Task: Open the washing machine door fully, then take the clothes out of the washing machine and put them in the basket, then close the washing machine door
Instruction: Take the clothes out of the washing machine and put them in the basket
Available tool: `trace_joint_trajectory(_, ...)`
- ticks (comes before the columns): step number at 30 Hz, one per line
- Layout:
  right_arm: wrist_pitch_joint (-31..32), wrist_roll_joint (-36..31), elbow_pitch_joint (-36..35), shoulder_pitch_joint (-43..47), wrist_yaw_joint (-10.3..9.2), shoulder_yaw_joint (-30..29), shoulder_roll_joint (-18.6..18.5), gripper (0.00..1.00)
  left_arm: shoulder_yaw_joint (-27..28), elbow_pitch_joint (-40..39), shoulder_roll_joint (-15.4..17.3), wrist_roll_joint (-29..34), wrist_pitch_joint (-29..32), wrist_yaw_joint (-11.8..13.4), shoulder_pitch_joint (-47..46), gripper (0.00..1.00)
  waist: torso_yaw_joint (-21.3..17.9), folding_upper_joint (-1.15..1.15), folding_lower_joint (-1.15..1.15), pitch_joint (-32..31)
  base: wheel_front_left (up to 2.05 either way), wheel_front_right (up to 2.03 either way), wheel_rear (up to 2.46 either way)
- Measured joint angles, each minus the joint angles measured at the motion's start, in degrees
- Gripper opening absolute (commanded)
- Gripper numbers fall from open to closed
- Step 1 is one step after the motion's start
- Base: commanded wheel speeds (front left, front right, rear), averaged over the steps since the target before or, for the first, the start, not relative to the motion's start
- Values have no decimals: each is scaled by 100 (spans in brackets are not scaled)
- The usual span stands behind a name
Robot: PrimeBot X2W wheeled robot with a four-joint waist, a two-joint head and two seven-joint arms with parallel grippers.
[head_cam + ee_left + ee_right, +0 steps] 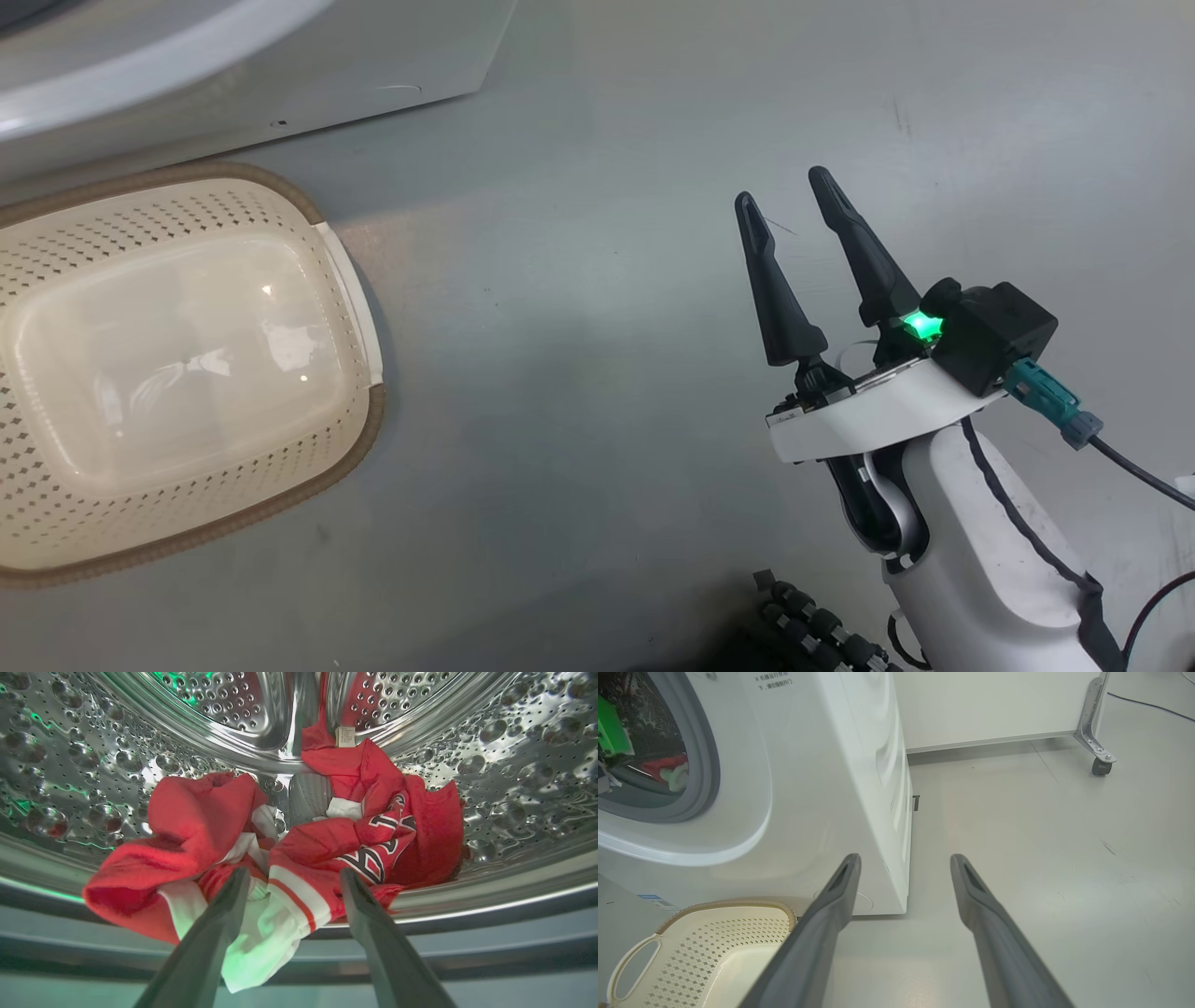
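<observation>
In the left wrist view my left gripper (294, 871) is open at the mouth of the steel drum (93, 765). Its fingers stand on either side of a striped fold of the clothes (196, 821), a red garment with white trim that lies in the drum and droops over its lip. The washing machine (808, 788) is a white box, and the clothes (663, 765) show red through its grey ring. The cream basket (93, 233) sits on the floor before it, with nothing in it. My right gripper (781, 187) hangs open over bare floor, right of the basket (728, 933). The washing machine door is out of view.
The grey floor (1041, 858) is free to the right of the machine. A white panel on a bracket with a caster (1099, 765) stands behind, and a dark cable (1148, 704) runs across the floor past it. A cable trails from my right wrist (1139, 471).
</observation>
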Motion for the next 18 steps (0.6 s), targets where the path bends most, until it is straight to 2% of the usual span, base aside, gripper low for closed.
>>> trace_joint_trajectory(6,0,4,0,-117,0,38,0,100,-45,263,60,5,319,0,-119,100,-3,0,0,37,0,0,0)
trace_joint_trajectory(11,0,57,-2,-157,5,143,1,100,-34,400,255,64,538,24,-260,100,-53,0,0,101,0,0,0)
trace_joint_trajectory(17,0,57,4,-197,5,147,-1,100,-36,594,236,62,679,31,-286,100,-94,0,0,151,0,0,0)
trace_joint_trajectory(18,0,57,7,-202,5,149,-1,100,-36,606,236,59,698,31,-305,84,-97,0,0,158,0,0,0)
